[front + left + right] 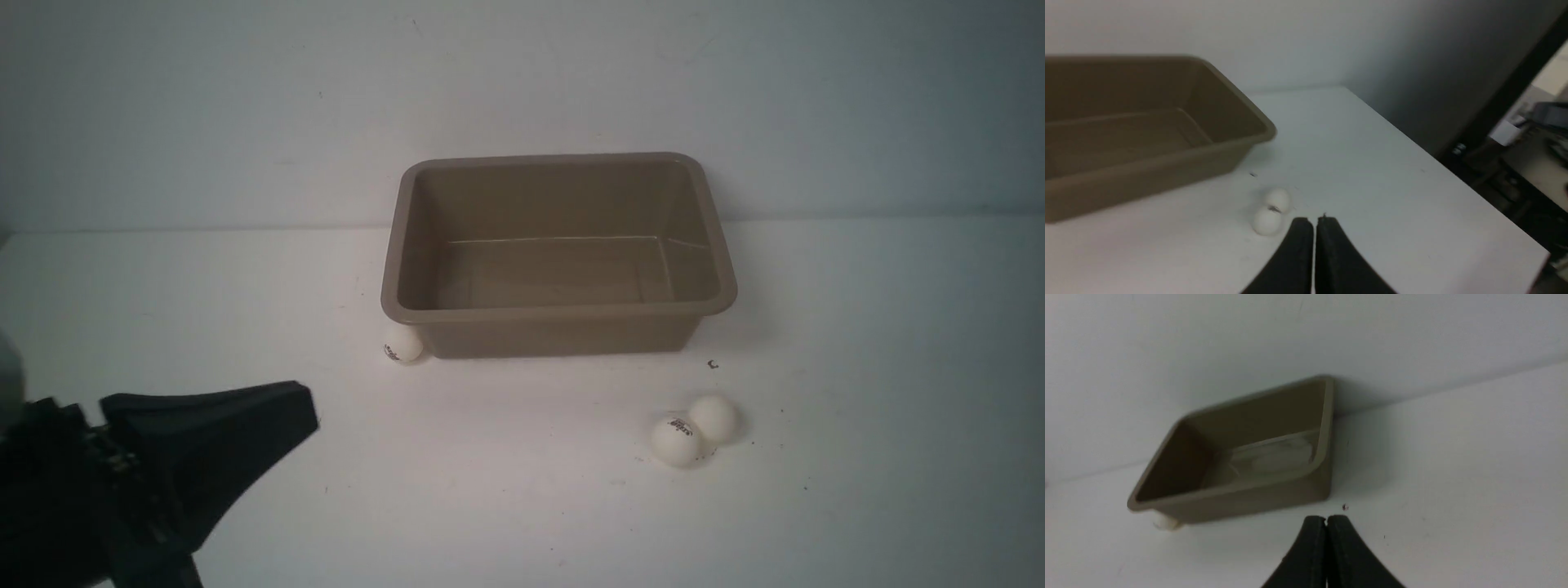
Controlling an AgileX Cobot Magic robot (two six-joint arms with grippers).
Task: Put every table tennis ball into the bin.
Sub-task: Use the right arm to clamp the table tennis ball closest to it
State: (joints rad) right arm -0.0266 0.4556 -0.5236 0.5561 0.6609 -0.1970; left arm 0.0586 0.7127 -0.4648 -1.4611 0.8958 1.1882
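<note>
Toward the near left corner of the desk [506, 506], the left hand [1315, 222] hovers, clenched on nothing. Farther along, one white ball [403, 344] sits by the near left corner of the brown bin [563, 314], which stands at the desk's far edge. Right of centre, between far and near edges, two more balls [677, 440] [715, 419] lie together. The right hand [1326, 520] is clenched, empty.

The bin [555, 333] is plain taupe-brown. The table tennis balls [677, 441] are white, two showing small dark printed marks. The counter [506, 523] is white with scattered dark specks; the wall [522, 82] is pale blue-grey; the jaws [1314, 222] are black.
</note>
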